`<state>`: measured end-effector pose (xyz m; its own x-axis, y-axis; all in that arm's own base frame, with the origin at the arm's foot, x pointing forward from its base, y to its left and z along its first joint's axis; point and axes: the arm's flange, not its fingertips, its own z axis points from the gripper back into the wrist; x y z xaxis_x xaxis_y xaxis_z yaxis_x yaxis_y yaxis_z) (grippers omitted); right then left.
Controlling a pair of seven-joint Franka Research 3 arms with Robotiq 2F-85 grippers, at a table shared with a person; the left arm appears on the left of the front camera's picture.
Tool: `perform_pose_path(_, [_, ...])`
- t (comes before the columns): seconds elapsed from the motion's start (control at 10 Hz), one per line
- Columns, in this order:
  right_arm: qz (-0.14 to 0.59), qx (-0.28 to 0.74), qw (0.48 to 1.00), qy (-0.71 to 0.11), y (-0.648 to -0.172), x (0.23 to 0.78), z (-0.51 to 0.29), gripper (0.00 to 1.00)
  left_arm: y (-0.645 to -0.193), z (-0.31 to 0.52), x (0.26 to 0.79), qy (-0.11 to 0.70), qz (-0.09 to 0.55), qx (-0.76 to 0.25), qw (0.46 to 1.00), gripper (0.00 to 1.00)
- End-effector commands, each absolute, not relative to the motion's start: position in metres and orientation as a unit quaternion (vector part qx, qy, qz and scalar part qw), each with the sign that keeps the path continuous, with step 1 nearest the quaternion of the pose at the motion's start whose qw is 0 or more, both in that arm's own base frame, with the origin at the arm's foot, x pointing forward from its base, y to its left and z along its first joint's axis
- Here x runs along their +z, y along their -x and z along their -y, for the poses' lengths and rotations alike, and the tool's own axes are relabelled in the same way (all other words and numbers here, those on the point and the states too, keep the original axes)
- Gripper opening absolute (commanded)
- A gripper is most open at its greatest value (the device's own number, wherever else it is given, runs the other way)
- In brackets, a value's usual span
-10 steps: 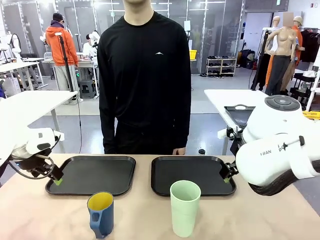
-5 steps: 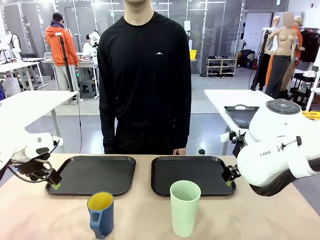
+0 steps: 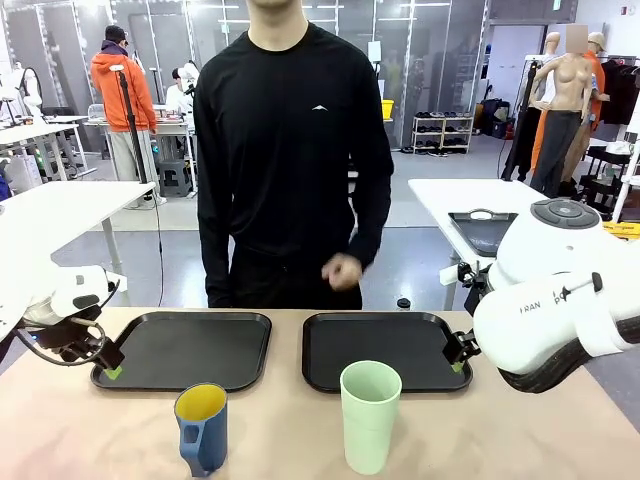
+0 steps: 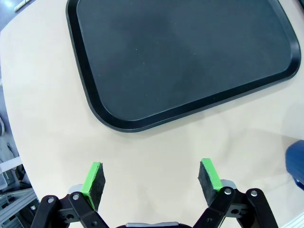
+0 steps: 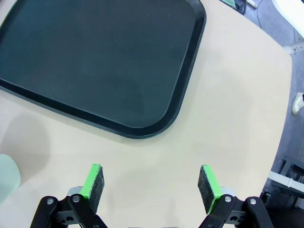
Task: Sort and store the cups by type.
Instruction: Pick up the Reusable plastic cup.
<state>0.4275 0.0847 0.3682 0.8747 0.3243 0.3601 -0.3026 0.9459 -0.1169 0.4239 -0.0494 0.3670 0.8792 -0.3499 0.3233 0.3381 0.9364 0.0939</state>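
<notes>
A tall pale mint-green tumbler (image 3: 369, 415) stands near the table's front, right of centre; its rim edge (image 5: 7, 178) shows in the right wrist view. A shorter dark blue mug (image 3: 202, 428) with a yellow inside stands to its left, and a blue sliver of that mug (image 4: 297, 161) appears in the left wrist view. My left gripper (image 3: 112, 366) hovers open by the left tray's front-left corner, seen as the left gripper (image 4: 151, 178) over bare table. My right gripper (image 3: 459, 357) is open at the right tray's front-right corner, seen as the right gripper (image 5: 151, 182) with nothing between its pads.
Two black trays lie side by side behind the cups, the left tray (image 3: 185, 349) and the right tray (image 3: 383, 350). A person in black stands at the far edge with one hand (image 3: 340, 270) raised above the right tray.
The person's hand has risen from the table edge to waist height. Both my grippers dropped slightly a second ago and both arms have held still since.
</notes>
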Motion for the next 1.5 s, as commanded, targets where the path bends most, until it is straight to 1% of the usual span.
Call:
perform_pose_path(0.0, [0.19, 0.163, 0.968, 0.028, -0.4271, 0.3677, -0.0855, 1.0, -0.4235, 0.0484, 0.368, -0.02, 0.169, -0.178, 0.969, 1.0])
perform_pose_path(1.4, [0.19, 0.163, 0.968, 0.028, -0.4271, 0.3677, -0.0855, 1.0, -0.4235, 0.0484, 0.368, -0.02, 0.169, -0.178, 0.969, 1.0])
